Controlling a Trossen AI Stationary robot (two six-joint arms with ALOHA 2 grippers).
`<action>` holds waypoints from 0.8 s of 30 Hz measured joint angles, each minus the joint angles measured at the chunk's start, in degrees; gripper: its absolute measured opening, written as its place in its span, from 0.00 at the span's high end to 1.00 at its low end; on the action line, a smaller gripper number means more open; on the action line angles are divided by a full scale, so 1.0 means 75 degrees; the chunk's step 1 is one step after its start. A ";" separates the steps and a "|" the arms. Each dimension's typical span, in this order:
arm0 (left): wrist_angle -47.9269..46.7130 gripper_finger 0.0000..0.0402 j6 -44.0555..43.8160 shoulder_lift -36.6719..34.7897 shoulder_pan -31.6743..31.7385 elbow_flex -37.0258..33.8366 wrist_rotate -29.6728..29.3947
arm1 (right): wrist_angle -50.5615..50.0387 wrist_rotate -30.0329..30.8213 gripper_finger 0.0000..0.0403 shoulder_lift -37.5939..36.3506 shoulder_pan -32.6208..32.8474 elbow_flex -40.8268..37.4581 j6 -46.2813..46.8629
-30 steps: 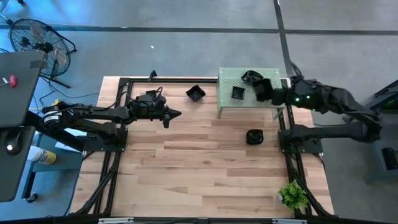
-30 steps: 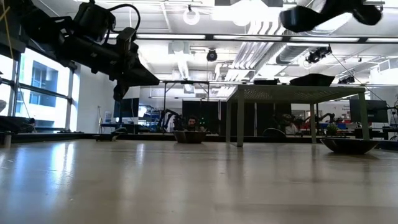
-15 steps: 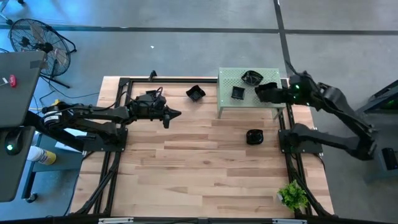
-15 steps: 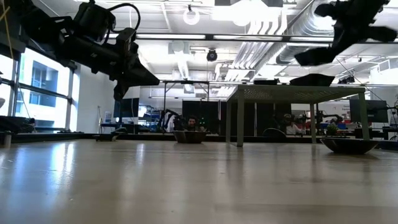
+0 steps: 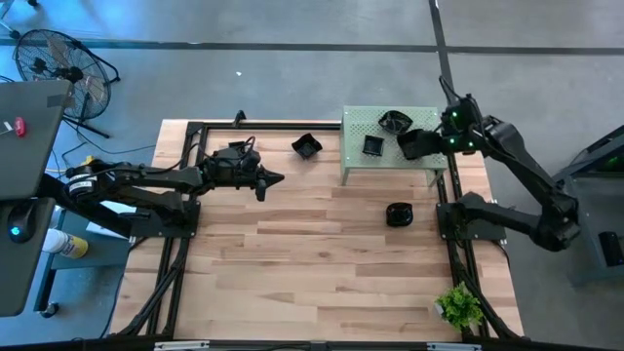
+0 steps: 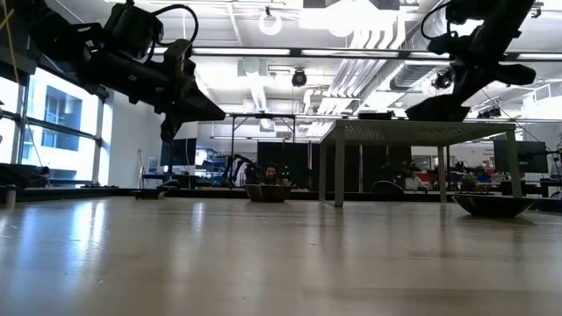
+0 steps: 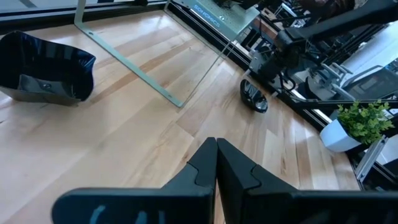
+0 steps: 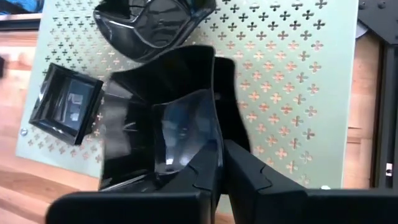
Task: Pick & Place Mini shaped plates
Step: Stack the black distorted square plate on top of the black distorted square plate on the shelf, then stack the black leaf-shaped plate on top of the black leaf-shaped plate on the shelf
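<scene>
A pale green perforated stand [image 5: 363,161] is at the table's far right. On it lie a leaf-like black mini plate [image 8: 155,22] and a square one [image 8: 65,102]. My right gripper [image 8: 222,163] is over the stand's right part, shut on a third black plate [image 5: 417,142]. Two more plates rest on the wood: one [image 5: 307,146] left of the stand and a round one [image 5: 399,214] in front of it. My left gripper [image 5: 278,178] hangs shut above the table, left of the stand, holding nothing. My right gripper pinches the plate's raised side wall [image 8: 219,127], one finger inside the dish and one outside. The fingers slant down from above, coming from the table's right. The plate sits low over the stand's top; I cannot tell whether it rests on it.
A small potted plant [image 5: 458,307] stands at the table's near right corner. Dark frame rails [image 5: 185,185] run along the left and right sides. Open wood lies in the middle and toward the near edge.
My right gripper has come down toward the stand's top with the black plate and has tipped more steeply downward. The elbow behind it has swung toward the near edge. The other plates lie as before.
</scene>
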 joint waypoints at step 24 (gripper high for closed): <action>-0.0060 1.00 -0.0201 0.0000 0.0006 0.0009 -0.0519 | -0.0934 0.0296 0.98 -0.0963 0.2984 0.0877 0.0936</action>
